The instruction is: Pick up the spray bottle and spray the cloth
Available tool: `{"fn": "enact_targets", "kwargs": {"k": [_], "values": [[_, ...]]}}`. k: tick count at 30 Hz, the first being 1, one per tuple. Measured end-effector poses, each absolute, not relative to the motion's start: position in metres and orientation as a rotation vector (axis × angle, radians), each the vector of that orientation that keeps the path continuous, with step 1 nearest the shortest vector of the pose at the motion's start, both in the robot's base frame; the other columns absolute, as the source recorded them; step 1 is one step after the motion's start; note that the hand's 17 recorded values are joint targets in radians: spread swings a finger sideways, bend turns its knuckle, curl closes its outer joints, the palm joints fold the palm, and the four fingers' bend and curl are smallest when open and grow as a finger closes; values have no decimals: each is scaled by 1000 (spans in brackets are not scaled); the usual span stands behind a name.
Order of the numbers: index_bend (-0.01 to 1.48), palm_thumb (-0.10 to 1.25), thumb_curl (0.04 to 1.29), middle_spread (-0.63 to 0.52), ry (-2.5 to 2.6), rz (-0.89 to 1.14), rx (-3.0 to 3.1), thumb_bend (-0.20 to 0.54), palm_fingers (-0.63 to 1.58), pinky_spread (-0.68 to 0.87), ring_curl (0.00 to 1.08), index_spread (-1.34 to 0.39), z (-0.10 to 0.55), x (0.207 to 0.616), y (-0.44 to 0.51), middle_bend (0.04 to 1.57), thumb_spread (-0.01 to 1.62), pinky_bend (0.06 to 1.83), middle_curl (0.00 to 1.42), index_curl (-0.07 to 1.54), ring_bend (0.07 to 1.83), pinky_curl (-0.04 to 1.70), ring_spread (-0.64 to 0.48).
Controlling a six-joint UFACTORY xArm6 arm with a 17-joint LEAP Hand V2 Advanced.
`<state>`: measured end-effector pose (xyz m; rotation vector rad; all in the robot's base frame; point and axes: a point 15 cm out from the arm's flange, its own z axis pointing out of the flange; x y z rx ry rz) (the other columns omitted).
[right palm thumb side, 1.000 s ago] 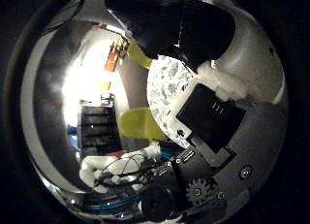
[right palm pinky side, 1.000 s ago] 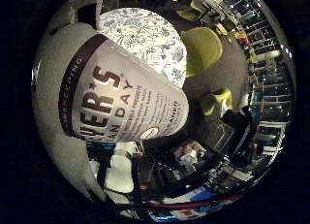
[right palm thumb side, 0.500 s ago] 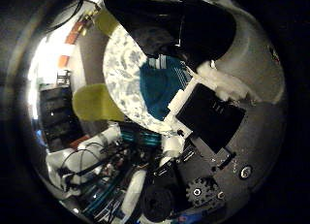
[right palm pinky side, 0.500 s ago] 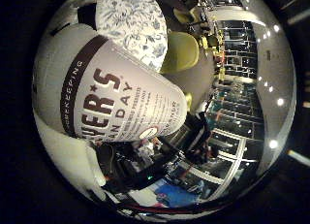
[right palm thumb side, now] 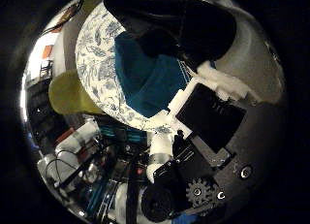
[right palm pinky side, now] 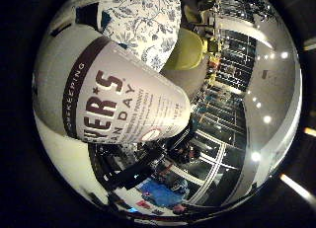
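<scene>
Carrying step, by the look of it: hand (right palm thumb side: 213, 151) curled around the spray bottle (right palm pinky side: 118, 109), held tight against the palm, above the patterned desk (right palm thumb side: 94, 64). Teal cloth (right palm thumb side: 145, 83) lying there. Next: aim the nozzle, squeeze the trigger.

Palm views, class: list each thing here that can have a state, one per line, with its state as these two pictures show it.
spray bottle: close against the palm, filling much of the view, lifted off the table.
cloth: teal, lying crumpled on the patterned table, below the hand.
patterned table: round top, carrying the cloth.
hand: fingers curled round the spray bottle.
yellow chair: standing beside the table, unoccupied.
</scene>
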<state>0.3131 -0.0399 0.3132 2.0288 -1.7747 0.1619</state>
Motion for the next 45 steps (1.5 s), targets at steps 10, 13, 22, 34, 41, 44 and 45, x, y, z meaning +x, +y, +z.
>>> {"fn": "enact_targets", "kwargs": {"k": [10, 13, 22, 34, 41, 44, 45], "values": [[1223, 1026, 759, -95, -1855, 224, 2176, -15, 1142, -190, 856, -189, 361, 331, -11, 1419, 930, 1025, 632, 694, 1294, 1396, -241], [1223, 1026, 758, -95, -1928, 200, 2297, -15, 1142, -191, 854, -189, 380, 330, 16, 1419, 930, 1024, 632, 693, 1295, 1396, -240], [1221, 1026, 756, -95, -2134, 44, 2576, -15, 1143, -192, 854, -190, 435, 341, 85, 1417, 930, 1022, 632, 693, 1305, 1397, -238], [1213, 1042, 767, -94, -2456, -493, 2985, -15, 1147, -192, 850, -191, 471, 370, 175, 1414, 903, 1029, 632, 694, 1305, 1396, -237], [1213, 1046, 778, -93, -2624, -885, 3008, -16, 1146, -191, 850, -192, 402, 377, 183, 1414, 871, 1030, 632, 696, 1305, 1395, -237], [1212, 1046, 783, -93, -2654, -1031, 3056, -16, 1147, -190, 850, -192, 390, 381, 191, 1413, 865, 1033, 632, 697, 1304, 1389, -237], [1212, 1045, 784, -93, -2661, -1077, 3082, -16, 1148, -190, 850, -192, 387, 383, 194, 1413, 864, 1034, 632, 697, 1304, 1386, -237]]}}
